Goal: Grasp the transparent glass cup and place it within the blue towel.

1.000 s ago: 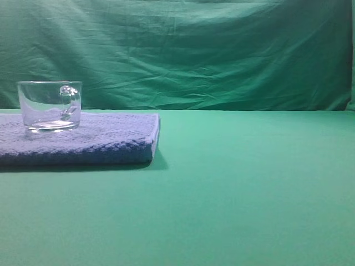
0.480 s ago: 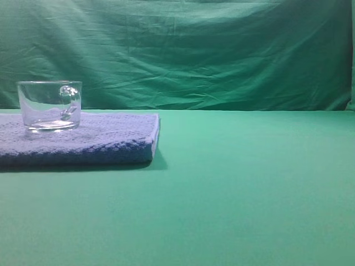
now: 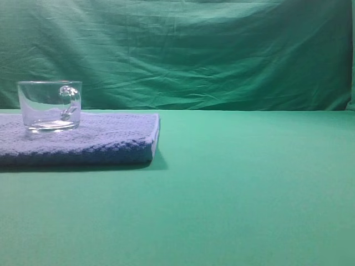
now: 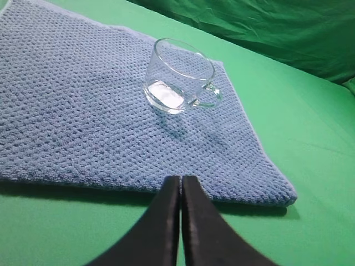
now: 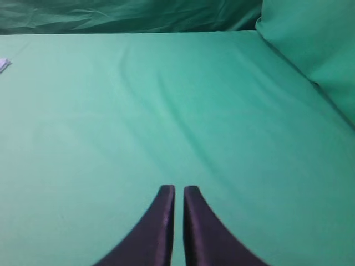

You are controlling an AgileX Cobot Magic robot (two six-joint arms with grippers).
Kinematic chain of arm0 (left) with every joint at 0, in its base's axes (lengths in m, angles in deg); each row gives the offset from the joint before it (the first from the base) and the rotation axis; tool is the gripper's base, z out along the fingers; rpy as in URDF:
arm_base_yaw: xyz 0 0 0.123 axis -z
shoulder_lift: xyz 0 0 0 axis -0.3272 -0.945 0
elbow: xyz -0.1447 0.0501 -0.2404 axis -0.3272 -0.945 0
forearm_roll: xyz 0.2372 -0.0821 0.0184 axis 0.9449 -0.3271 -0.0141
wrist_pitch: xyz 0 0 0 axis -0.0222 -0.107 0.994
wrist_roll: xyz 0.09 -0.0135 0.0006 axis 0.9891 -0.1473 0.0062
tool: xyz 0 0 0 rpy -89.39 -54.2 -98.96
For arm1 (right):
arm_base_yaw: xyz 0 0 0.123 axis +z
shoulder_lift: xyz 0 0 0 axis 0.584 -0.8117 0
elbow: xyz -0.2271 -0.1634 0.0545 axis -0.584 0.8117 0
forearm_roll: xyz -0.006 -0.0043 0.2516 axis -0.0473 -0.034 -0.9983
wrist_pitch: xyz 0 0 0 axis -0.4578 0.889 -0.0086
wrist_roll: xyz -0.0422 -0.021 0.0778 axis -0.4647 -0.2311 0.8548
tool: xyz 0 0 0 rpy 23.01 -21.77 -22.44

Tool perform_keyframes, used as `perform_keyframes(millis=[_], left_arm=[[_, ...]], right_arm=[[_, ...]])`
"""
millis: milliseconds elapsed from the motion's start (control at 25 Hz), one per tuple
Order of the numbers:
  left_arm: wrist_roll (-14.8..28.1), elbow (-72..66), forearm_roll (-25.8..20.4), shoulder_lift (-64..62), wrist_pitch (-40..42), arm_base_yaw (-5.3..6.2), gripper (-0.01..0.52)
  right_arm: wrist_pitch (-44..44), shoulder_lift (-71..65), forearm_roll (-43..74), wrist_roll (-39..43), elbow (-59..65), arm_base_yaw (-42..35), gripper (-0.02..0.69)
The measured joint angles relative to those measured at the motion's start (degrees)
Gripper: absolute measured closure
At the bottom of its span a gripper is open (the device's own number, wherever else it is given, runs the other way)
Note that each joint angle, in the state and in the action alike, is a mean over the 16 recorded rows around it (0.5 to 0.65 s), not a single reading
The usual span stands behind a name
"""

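The left gripper [image 4: 181, 183] has its jaws pressed together, empty, near the blue towel [image 4: 83, 116]; the right gripper [image 5: 178, 191] is nearly closed on nothing, over the green table cloth [image 5: 166, 111]. The transparent glass cup [image 3: 49, 105] stands upright on the towel's back right part — unmoved — before a green backdrop [image 3: 194, 50].

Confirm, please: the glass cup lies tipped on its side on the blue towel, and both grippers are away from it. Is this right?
Not quite. The glass cup stands upright on the blue towel, rim up and base flat, as the left wrist view shows. The rest holds: the left gripper and the right gripper are both away from it.
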Motion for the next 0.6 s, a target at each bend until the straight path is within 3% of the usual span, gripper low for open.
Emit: perform_keyframes(millis=[600], left_arm=[[0.00, 0.00, 0.00, 0.00, 0.00, 0.00, 0.514]], right_arm=[[-0.02, 0.00, 0.00, 0.00, 0.00, 0.00, 0.617]])
